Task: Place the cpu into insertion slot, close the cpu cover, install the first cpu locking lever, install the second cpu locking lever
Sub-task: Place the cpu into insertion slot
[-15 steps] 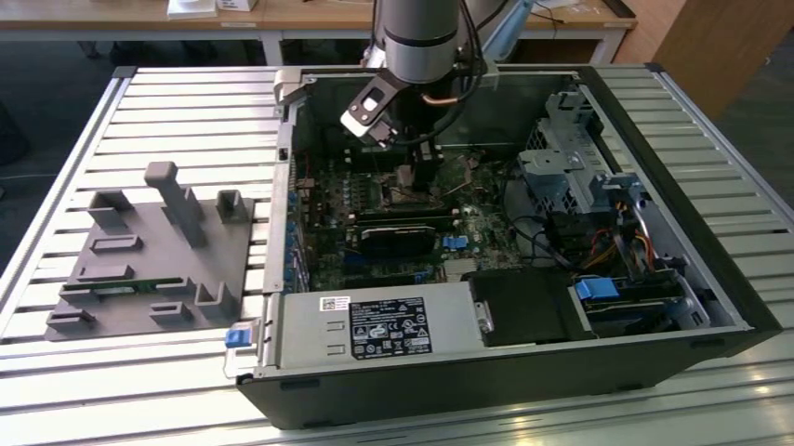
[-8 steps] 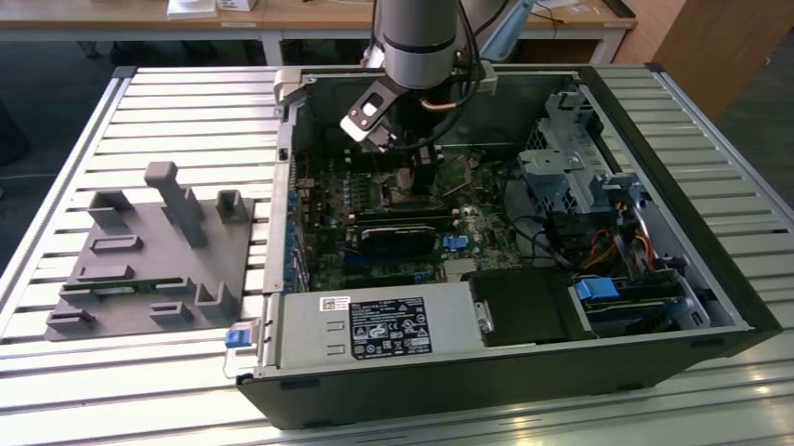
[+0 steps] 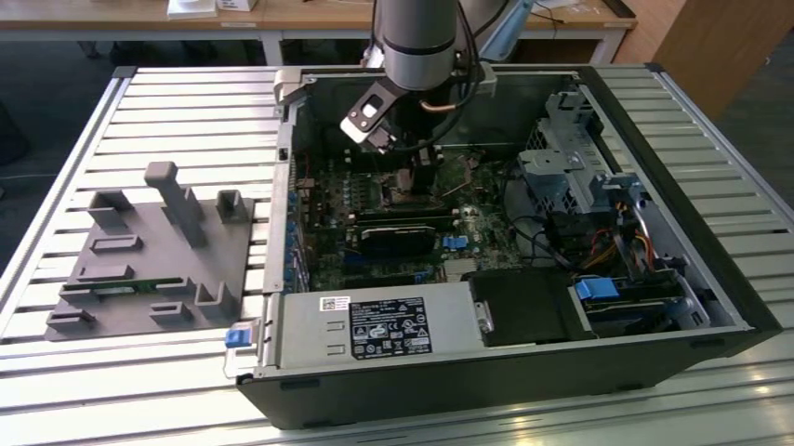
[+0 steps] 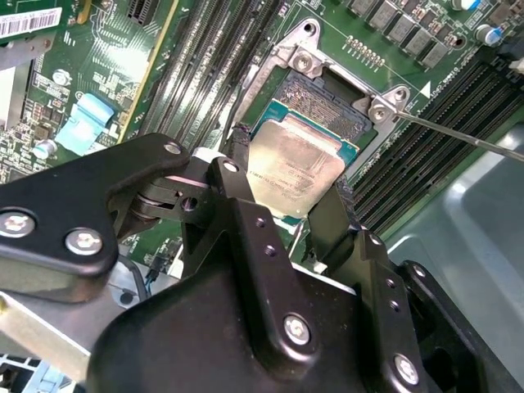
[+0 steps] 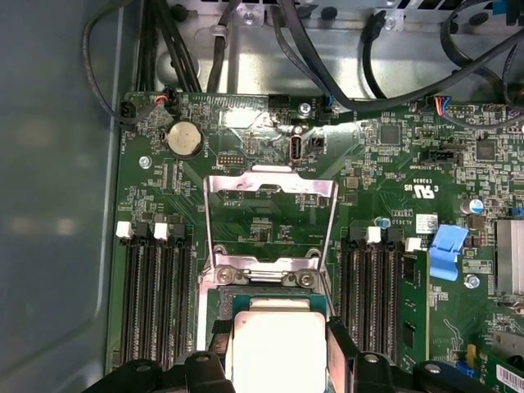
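Second wrist view: what has the claw got?

I see its fingers set just a chip's width apart. One black finger presses against each of two opposite edges of the cpu, whose pale metal top faces up.

Where is the chip against the socket?

It is over the part of the insertion slot nearest the claw, and the rest of the slot shows dark and bare beyond it. I cannot tell whether the chip rests in the slot or hangs just above it. In the first wrist view the cpu cover stands open on the side of the slot away from the claw. A thin locking lever juts out from one socket corner.

Any writing?

There are labels, though I read none out. I see a white barcode sticker on the green board, which also has white lettering printed on it. In the exterior view a dark label with white print sits on the power supply.

What holds what?

The open computer case on the slatted table holds the board. The power supply is in the case's near corner at the exterior view's left, and a drive cage is at the exterior view's right. A grey fixture block stands on the table at the exterior view's left of the case. A green strip lies in one of its slots. The arm reaches down into the far half of the case.
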Controlling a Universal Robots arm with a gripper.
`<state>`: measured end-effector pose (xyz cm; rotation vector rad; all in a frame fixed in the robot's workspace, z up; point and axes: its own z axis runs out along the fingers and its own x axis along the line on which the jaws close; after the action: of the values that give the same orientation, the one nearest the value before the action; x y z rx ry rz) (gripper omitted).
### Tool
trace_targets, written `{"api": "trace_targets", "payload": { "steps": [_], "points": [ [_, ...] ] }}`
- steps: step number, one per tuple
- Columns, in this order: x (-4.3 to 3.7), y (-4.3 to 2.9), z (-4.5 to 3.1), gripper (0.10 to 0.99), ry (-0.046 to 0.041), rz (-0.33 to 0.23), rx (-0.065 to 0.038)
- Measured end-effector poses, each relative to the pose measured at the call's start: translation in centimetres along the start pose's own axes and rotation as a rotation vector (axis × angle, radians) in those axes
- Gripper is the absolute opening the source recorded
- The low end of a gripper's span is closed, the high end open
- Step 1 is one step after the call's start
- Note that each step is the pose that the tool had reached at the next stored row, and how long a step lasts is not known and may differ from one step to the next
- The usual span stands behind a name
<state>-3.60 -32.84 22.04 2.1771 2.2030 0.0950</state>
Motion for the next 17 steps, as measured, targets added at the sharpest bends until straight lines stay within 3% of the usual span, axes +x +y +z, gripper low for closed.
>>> {"api": "trace_targets", "payload": {
  "steps": [17],
  "points": [
    [0.1,-0.39,1.34,0.537,0.0,0.0,0.001]
  ]
}}
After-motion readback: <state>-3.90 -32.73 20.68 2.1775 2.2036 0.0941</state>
